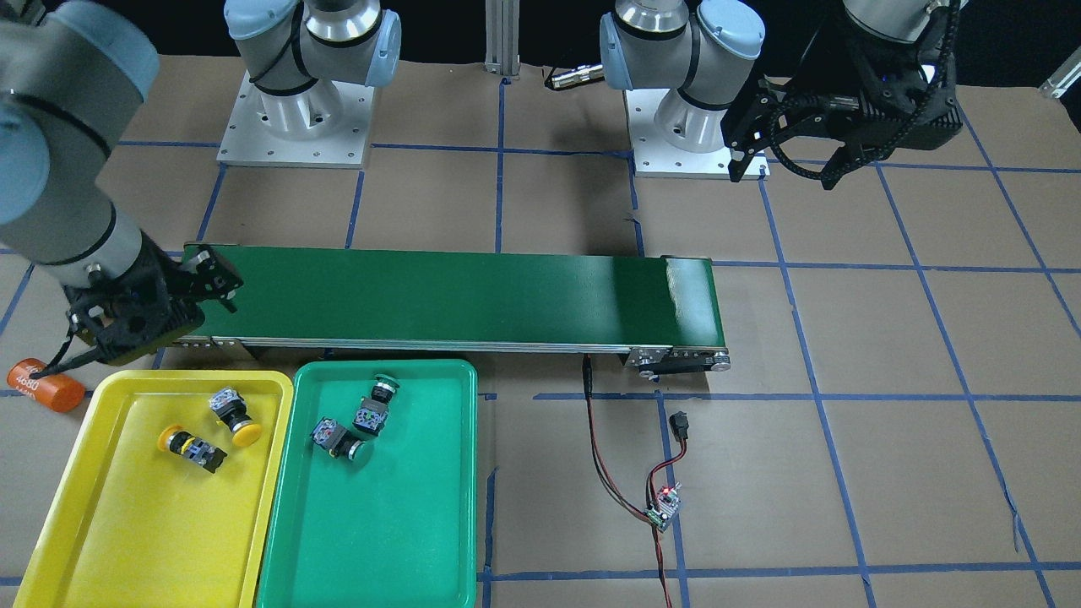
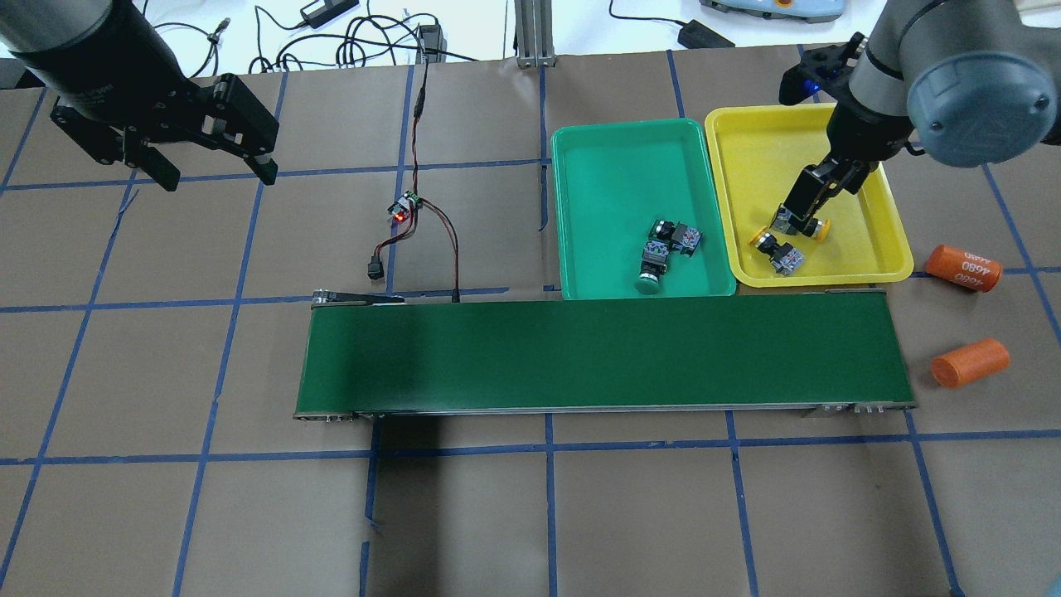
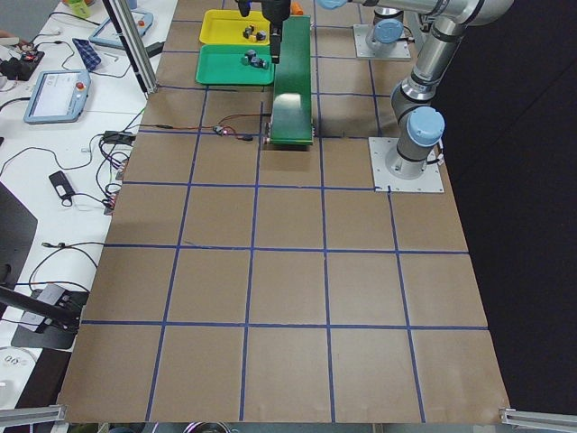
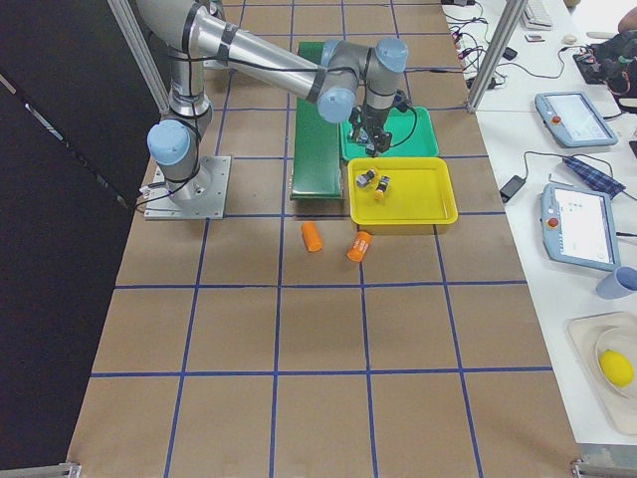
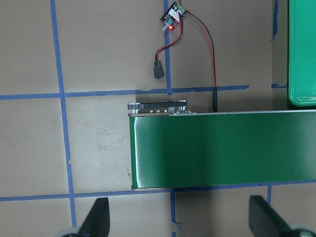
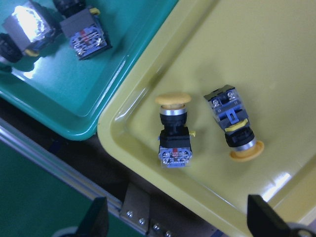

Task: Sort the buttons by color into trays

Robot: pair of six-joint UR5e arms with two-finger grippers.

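Observation:
Two yellow-capped buttons [image 2: 779,251] [image 2: 819,228] lie on their sides in the near part of the yellow tray [image 2: 763,149]. Beside it, the green tray [image 2: 613,166] holds two green-capped buttons [image 2: 651,267] [image 2: 681,237], also on their sides. My right gripper [image 2: 797,211] hangs open well above the yellow buttons [image 6: 174,133] [image 6: 234,129], with nothing between its fingers. Far from the trays, at the table's left, my left gripper [image 2: 211,162] is raised and wide open, holding nothing.
A long dark-green conveyor belt [image 2: 605,352] runs in front of both trays. Two orange cylinders [image 2: 961,267] [image 2: 970,362] lie to the right of the yellow tray. A small controller board [image 2: 404,207] with red and black wires sits left of the green tray.

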